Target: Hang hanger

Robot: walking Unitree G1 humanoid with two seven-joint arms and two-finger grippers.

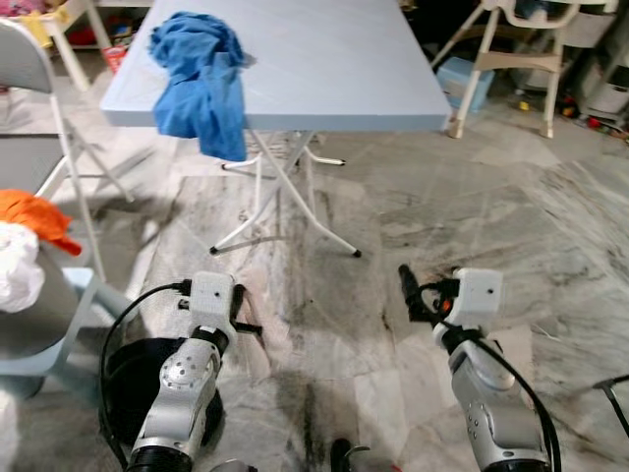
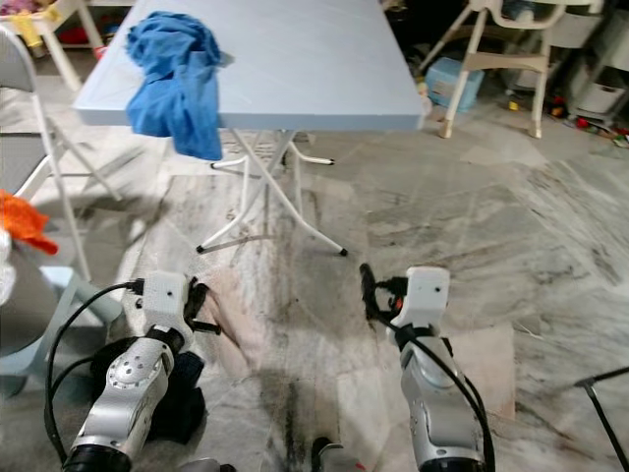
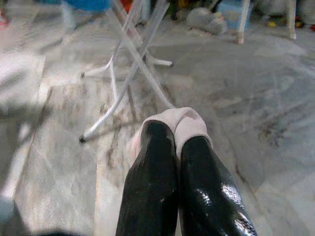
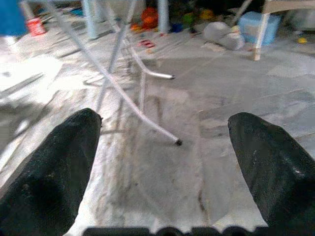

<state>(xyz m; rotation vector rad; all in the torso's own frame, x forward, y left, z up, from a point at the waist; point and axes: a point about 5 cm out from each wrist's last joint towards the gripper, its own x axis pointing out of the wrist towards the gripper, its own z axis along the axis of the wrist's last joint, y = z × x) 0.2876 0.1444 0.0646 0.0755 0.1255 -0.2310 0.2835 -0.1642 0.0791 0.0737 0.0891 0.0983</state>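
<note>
Low over the marble floor, my left gripper [image 1: 248, 326] has its fingers pressed together, pinching a small pale pink piece of cloth [image 3: 176, 124] at the tips. My right gripper [image 4: 162, 162] is held at the same height to the right, open, with only floor between its black fingers [image 4: 54, 172]. A thin black rod [image 1: 614, 388] shows at the lower right edge; I cannot tell what it is. A blue cloth [image 1: 201, 79] lies on the grey folding table [image 1: 334, 69] ahead and hangs over its near edge.
The table's white crossed legs [image 1: 285, 197] stand just ahead of both grippers. A grey folding chair [image 1: 39, 128] and a bin with orange and white clothes [image 1: 25, 246] are at the left. A black cloth [image 1: 128, 383] lies under my left arm. A white high chair [image 1: 521, 59] stands at the back right.
</note>
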